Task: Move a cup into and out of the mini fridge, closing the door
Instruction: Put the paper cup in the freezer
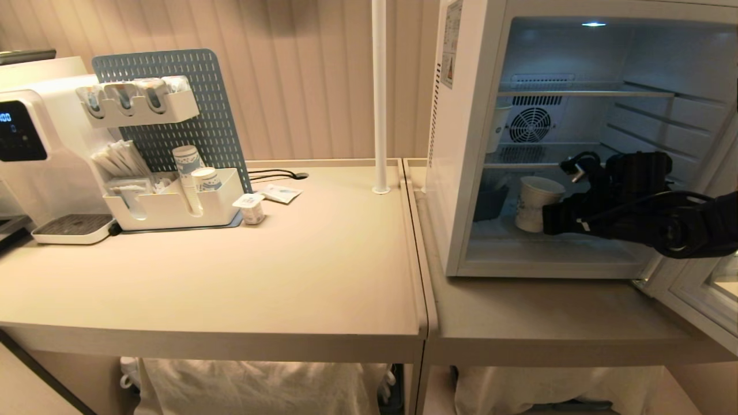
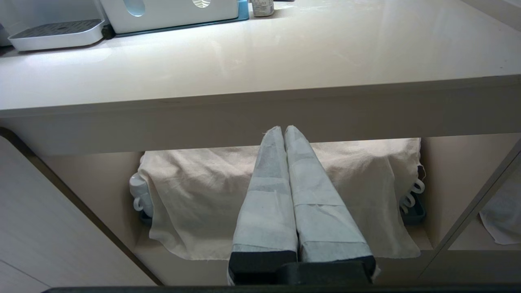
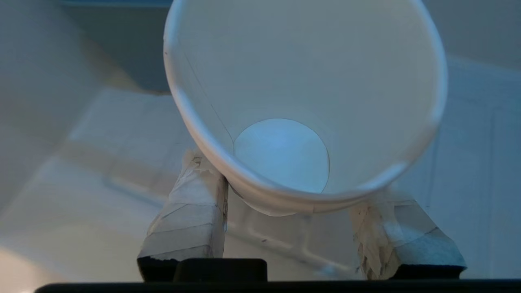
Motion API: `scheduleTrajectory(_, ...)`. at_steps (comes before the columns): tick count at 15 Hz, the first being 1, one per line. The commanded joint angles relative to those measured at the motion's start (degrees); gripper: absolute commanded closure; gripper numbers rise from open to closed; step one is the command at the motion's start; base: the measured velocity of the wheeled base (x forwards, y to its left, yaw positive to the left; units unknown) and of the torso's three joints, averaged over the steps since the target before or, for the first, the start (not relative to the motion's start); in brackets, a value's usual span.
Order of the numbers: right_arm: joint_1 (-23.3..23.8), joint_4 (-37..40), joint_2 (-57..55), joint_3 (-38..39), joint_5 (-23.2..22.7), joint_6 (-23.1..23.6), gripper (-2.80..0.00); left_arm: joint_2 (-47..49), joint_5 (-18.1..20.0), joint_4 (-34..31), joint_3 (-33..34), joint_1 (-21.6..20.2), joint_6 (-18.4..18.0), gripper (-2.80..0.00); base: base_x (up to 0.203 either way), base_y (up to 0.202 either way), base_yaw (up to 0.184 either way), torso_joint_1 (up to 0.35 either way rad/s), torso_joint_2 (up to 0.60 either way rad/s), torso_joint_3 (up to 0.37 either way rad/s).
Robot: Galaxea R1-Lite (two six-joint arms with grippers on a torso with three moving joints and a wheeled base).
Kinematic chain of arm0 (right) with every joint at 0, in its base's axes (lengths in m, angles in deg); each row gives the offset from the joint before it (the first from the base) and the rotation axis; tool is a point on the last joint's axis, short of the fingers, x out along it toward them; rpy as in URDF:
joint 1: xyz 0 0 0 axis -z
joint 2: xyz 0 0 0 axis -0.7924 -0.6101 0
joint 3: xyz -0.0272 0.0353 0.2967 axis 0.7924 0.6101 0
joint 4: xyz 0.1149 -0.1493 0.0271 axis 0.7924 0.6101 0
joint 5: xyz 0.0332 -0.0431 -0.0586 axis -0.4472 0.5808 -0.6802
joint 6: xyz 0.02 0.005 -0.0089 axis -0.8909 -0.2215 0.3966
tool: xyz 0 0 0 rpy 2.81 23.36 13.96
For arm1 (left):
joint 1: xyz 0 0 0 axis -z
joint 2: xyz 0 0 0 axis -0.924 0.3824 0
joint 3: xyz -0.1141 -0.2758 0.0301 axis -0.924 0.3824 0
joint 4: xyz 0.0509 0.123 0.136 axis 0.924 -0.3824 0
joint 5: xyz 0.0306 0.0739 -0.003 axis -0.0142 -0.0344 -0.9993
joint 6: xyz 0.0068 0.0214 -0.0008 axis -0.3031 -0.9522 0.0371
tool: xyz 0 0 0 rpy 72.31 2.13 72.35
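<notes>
The mini fridge [image 1: 461, 173] stands on the right table with its door [image 1: 692, 300] swung open to the right. My right arm reaches into the bottom compartment. The right gripper [image 1: 548, 216] is shut on the white paper cup [image 1: 533, 199], close over the fridge floor. In the right wrist view the cup [image 3: 301, 101] opens towards the camera, empty, with a taped finger [image 3: 191, 215] pressed against each side of its wall and the right gripper [image 3: 291, 179] around its base. My left gripper [image 2: 283, 129] hangs parked and shut below the table's front edge.
Another paper cup [image 1: 499, 129] stands on the fridge's middle wire shelf at the left. On the left table are a water dispenser [image 1: 23, 132], a white organiser [image 1: 173, 202] with stacked cups, and a small creamer tub [image 1: 252, 208]. A white pole [image 1: 379, 98] rises between the tables.
</notes>
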Motion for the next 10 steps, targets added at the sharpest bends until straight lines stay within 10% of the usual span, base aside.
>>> scheduleTrajectory(1, 0.03, -0.24, -0.73, -0.43, 1.49, 0.07, 0.0, 0.0, 0.04, 0.0, 0.0, -0.02, -0.04, 0.0, 0.0, 0.0, 0.0, 0.0, 0.0, 0.0)
scheduleTrajectory(3, 0.03, -0.21, -1.16, -0.68, 2.31, 0.07, 0.0, 0.0, -0.01, 0.0, 0.0, -0.02, -0.04, 0.0, 0.0, 0.0, 0.0, 0.0, 0.0, 0.0)
scheduleTrajectory(4, -0.02, -1.02, -1.19, -0.17, 2.24, 0.04, -2.8, 0.0, -0.05, 0.0, 0.0, -0.02, -0.04, 0.0, 0.0, 0.0, 0.0, 0.0, 0.0, 0.0)
scheduleTrajectory(10, -0.04, -1.04, 0.34, 0.84, 1.85, -0.23, -2.8, 0.0, -0.02, 0.0, 0.0, -0.02, -0.04, 0.0, 0.0, 0.0, 0.0, 0.0, 0.0, 0.0)
